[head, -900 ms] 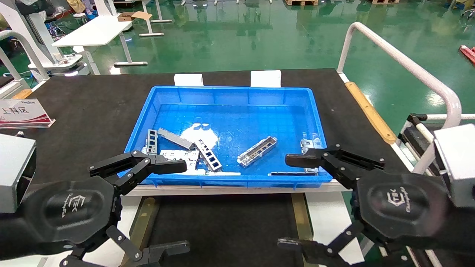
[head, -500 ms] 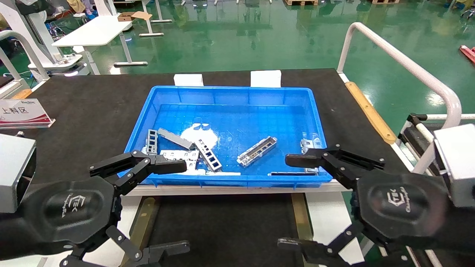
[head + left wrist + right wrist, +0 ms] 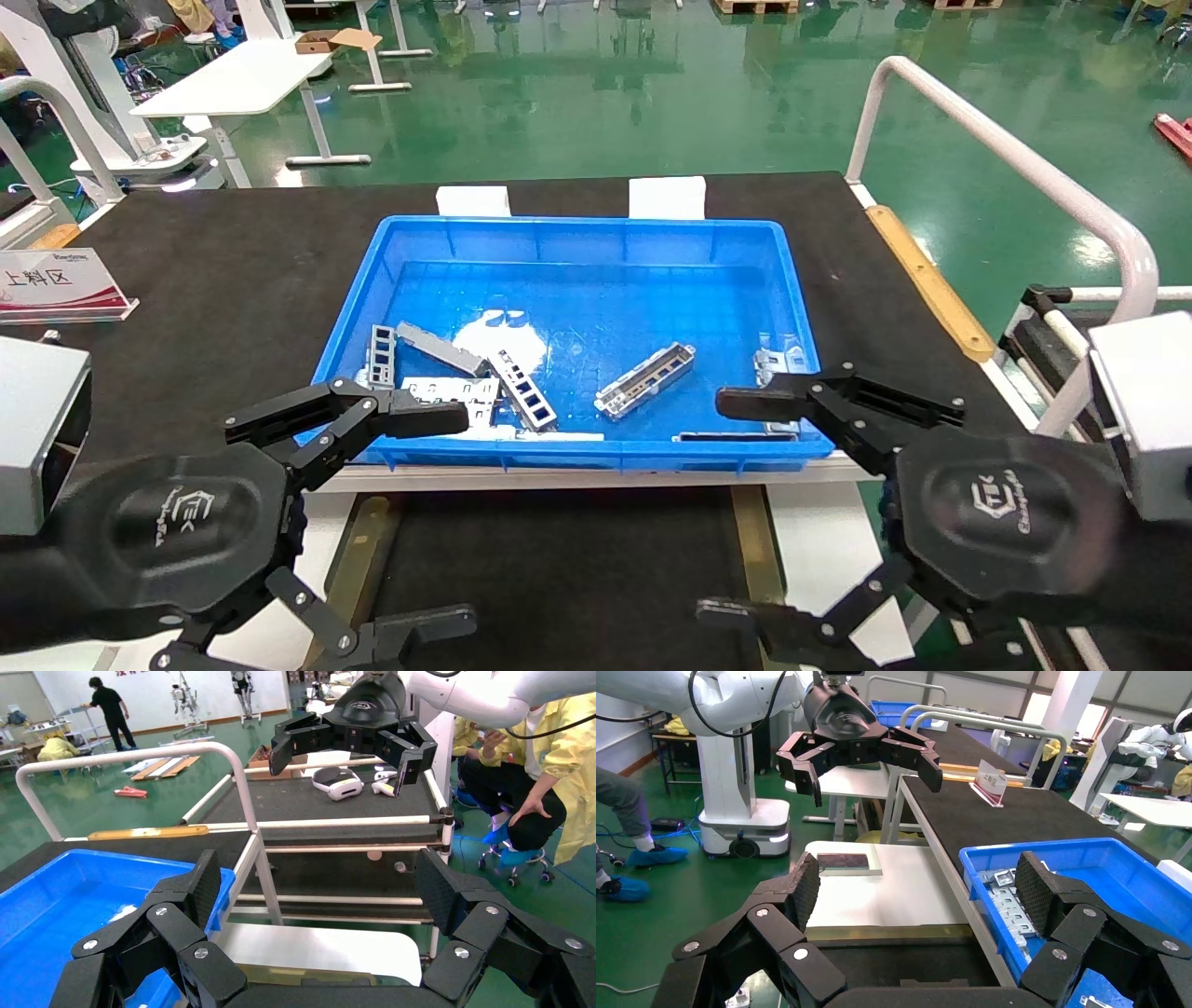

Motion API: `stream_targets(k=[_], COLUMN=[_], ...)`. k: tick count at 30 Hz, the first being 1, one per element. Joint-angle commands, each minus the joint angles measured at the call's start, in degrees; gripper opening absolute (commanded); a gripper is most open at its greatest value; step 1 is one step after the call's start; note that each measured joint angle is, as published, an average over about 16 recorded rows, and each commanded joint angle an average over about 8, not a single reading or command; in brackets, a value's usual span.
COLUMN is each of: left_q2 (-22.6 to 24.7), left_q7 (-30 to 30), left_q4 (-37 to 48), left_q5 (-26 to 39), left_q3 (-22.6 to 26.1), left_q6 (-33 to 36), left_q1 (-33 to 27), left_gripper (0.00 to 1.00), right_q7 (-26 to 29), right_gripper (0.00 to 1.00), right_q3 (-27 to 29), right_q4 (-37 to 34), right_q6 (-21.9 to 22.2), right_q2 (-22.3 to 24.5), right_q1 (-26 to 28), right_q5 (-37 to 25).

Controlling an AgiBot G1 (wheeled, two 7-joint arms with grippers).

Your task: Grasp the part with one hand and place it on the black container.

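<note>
Green factory floor stretches behind a black-topped table (image 3: pixel 214 270) holding a blue bin (image 3: pixel 577 235). Your left gripper (image 3: pixel 433 517) and right gripper (image 3: pixel 736 508) both hang empty at the bin's near edge, fingers spread wide. Between and just beneath them lies the black container (image 3: pixel 568 578), with tan rails along its sides. The part (image 3: pixel 644 379), a slim silver channel, rests alone on the bin floor, beyond the right gripper and slightly to its left. Beyond the left gripper, several strips and plates overlap in a pile (image 3: pixel 456 382). Reaching there risks pinching two pieces, or a plate instead. A descending finger could also clip the bin's near wall.
</note>
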Motion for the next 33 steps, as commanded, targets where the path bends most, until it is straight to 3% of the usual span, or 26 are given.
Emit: stream_targets(k=[1,10,17,24,33], left_q2=[0.0,0.56,4.07,10.9,23.29], left_q7=[0.0,0.08,0.47,1.58,4.43], left_q4=[-0.01,0.18,1.63,7.52,23.97], left_q5=[0.0,0.54,5.4,13.48,24.56], left_q3=[-0.01,0.2,2.18,6.12,11.83], left_q6=[0.01,-0.67,-4.41,-9.17,-16.59], left_q1=[0.01,-0.39,-3.1,-8.0,-17.37], left_gripper=[1.0,1.0,1.0,1.0,1.0], right_q7=[0.0,-0.01,-0.01,-0.02,-0.02], right_gripper=[1.0,1.0,1.0,1.0,1.0], right_q3=[0.0,0.0,-0.01,-0.02,-0.03], right_q4=[0.0,-0.01,-0.03,-0.03,-0.04], right_q6=[0.0,-0.01,-0.02,-0.02,-0.02], right_q2=[0.0,0.0,0.0,0.0,0.0], right_q1=[0.0,0.01,0.02,0.02,0.02], right_q5=[0.0,0.0,0.0,0.01,0.01])
